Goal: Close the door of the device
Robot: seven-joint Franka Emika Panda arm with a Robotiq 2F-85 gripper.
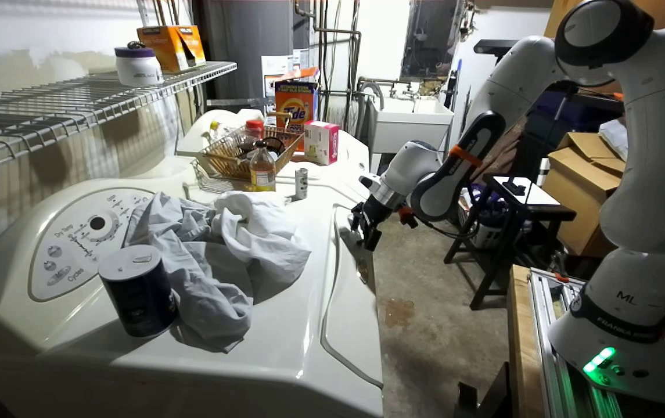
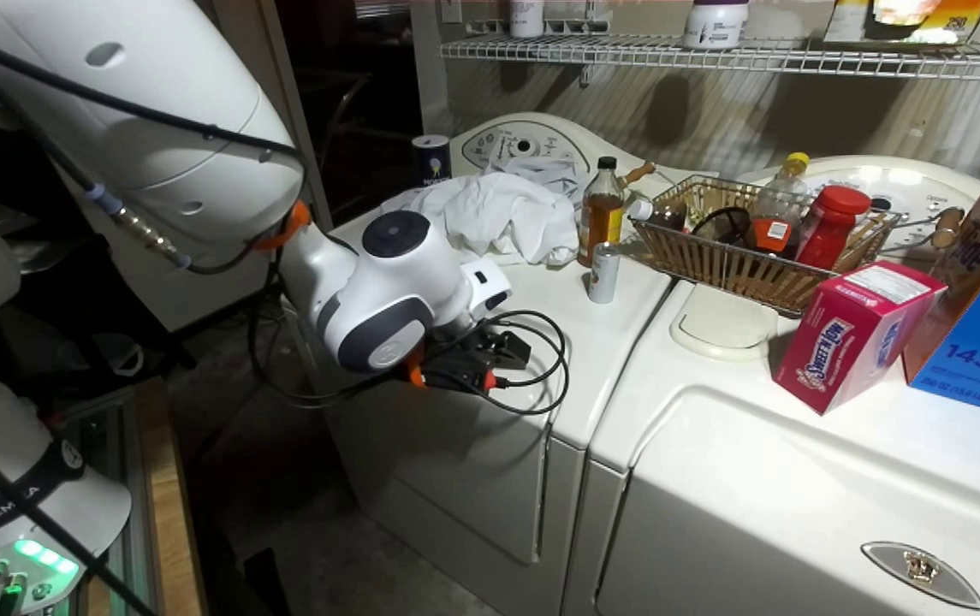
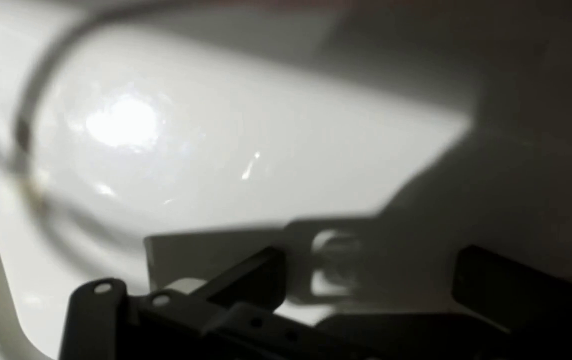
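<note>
The device is a white appliance (image 1: 286, 342) with a rounded control panel (image 1: 85, 244); it also shows in the other exterior view (image 2: 618, 359). Its white glossy door (image 1: 352, 325) sits in the front with a thin seam around it; I cannot tell if it is fully shut. The door (image 2: 455, 453) also fills most of the wrist view (image 3: 246, 150), with a rounded edge at lower left. My gripper (image 1: 362, 231) hovers at the upper part of the door; it also shows in an exterior view (image 2: 498, 355). In the wrist view the fingers (image 3: 369, 272) are apart with nothing between them. Contact with the door is unclear.
Cloth (image 1: 216, 249), a dark canister (image 1: 137, 293), a bottle (image 1: 262, 168) and a small can (image 1: 301, 183) stand on the device. A second white appliance (image 2: 798, 488) stands beside it with a basket (image 2: 738, 248) and boxes. A wire shelf (image 1: 76, 107) hangs above.
</note>
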